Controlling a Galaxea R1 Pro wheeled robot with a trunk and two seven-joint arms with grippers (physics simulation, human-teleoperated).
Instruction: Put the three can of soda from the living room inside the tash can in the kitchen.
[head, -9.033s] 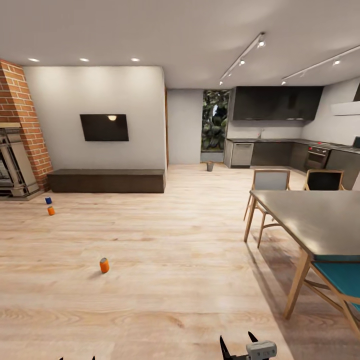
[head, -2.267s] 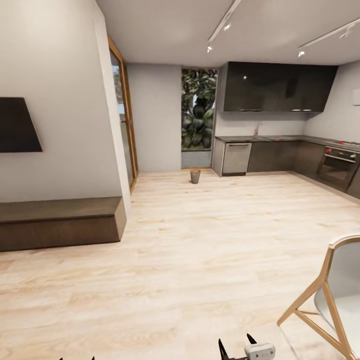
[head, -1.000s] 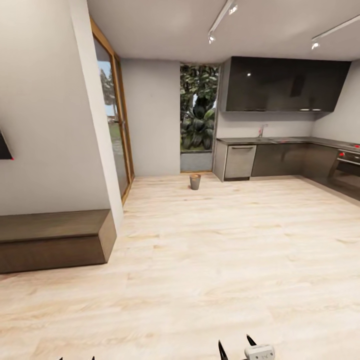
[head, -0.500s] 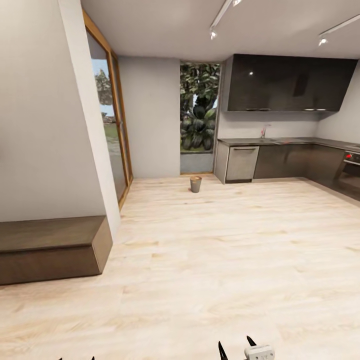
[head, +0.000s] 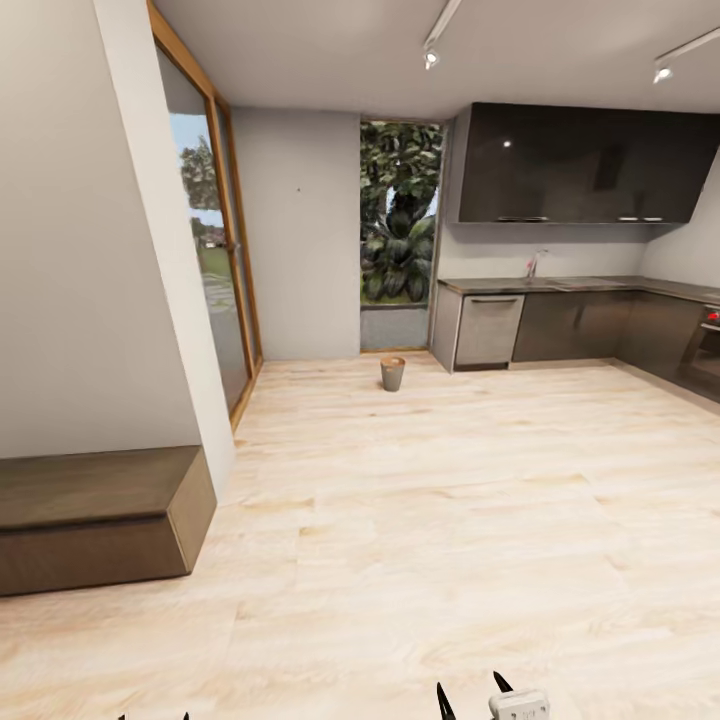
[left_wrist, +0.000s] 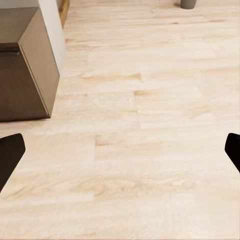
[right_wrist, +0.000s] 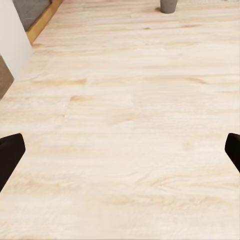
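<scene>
The tash can (head: 393, 374) stands on the wood floor at the far end of the kitchen, in front of the garden pane. Its base also shows far off in the left wrist view (left_wrist: 188, 4) and the right wrist view (right_wrist: 168, 6). The cans of soda are out of view. My right gripper (head: 470, 695) pokes into the head view at the bottom edge, with the tips of my left gripper (head: 152, 717) further left. Both grippers (left_wrist: 120, 155) (right_wrist: 120, 155) are open, dark fingers (left_wrist: 7, 152) spread wide over bare floor with nothing between them.
A long dark low cabinet (head: 95, 515) ends at the left, against a white wall corner (head: 190, 350). A wood-framed glass door (head: 225, 270) follows behind it. Grey kitchen cabinets and countertop (head: 560, 325) run along the back right, with an oven (head: 705, 350) at the right edge.
The camera has rolled forward from the living room toward the kitchen, so the TV and the table with chairs have left the picture. Both grippers stay open and empty.
</scene>
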